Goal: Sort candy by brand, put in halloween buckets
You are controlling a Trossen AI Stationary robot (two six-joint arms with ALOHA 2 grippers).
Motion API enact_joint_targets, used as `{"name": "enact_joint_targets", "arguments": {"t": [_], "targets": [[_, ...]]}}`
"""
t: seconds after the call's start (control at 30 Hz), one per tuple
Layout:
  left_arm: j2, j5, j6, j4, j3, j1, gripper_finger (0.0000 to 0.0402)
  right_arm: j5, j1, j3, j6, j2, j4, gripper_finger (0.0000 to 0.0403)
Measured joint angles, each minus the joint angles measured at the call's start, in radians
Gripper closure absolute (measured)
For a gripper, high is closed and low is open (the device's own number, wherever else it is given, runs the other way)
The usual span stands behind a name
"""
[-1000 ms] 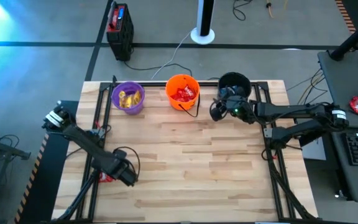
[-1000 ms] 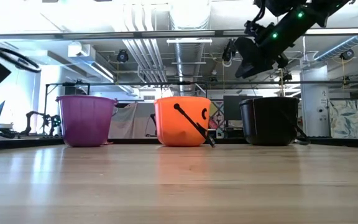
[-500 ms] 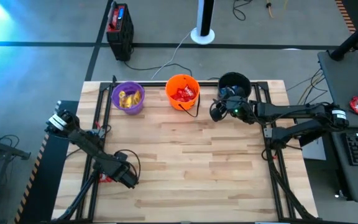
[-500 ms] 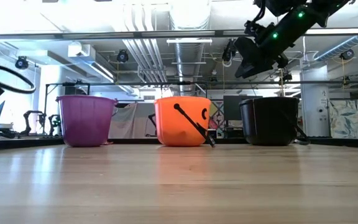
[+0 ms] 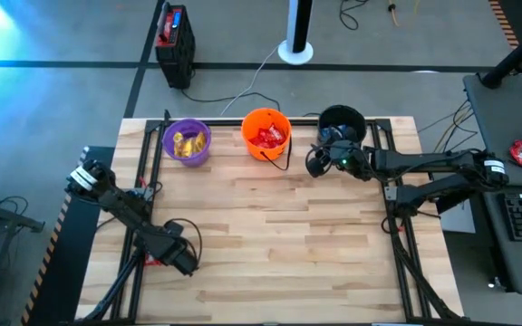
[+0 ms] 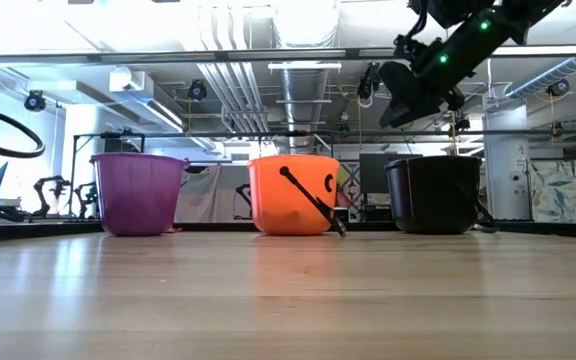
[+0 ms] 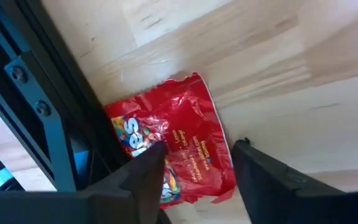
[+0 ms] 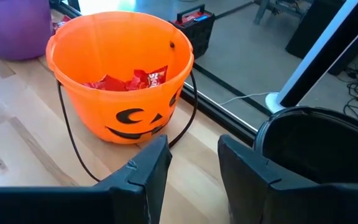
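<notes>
Our left gripper (image 7: 191, 171) hangs over a red candy packet (image 7: 173, 155) at the table's (image 5: 270, 244) left edge — fingers apart, one each side, not squeezing. Our right gripper (image 8: 191, 165) waits, fingers apart, empty, between the orange bucket (image 8: 120, 81) and black bucket (image 8: 319, 146). The purple bucket (image 5: 186, 142) holds yellow candy (image 5: 189, 142).

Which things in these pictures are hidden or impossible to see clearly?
- Inside of the black round plastic bucket: dark in the high view, partly covered by the right claw; cut by the edge in the right wrist view.
- Red flat candy packet: the left claw covers its lower part; the brand is not fully readable.
- Bucket contents: the walls hide them in the low view.
</notes>
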Motion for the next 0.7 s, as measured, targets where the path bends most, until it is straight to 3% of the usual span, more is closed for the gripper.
{"name": "enact_joint_targets", "arguments": {"t": [0.17, 0.33, 0.5, 0.57, 0.7], "targets": [[0.002, 0.002, -0.011, 0.01, -0.004, -0.007, 0.0289, 0.0, 0.0, -0.004, 0.0, 0.0, -0.002, 0.0266], [0.003, 0.004, 0.003, 0.018, -0.006, -0.008, 0.0378, 0.0, 0.0, -0.004, 0.0, 0.0, -0.002, 0.0269], [0.0, -0.002, 0.089, 0.04, 0.014, -0.009, 0.0392, 0.0, 0.0, -0.004, 0.0, 0.0, -0.002, 0.0273], [-0.002, -0.056, 0.145, 0.072, 0.056, -0.01, 0.0397, 0.0, 0.0, -0.004, 0.0, 0.0, -0.002, 0.0272], [-0.003, -0.258, 0.334, 0.081, 0.174, -0.008, 0.04, 0.0, 0.0, -0.004, 0.0, 0.0, -0.002, 0.0268]]}}
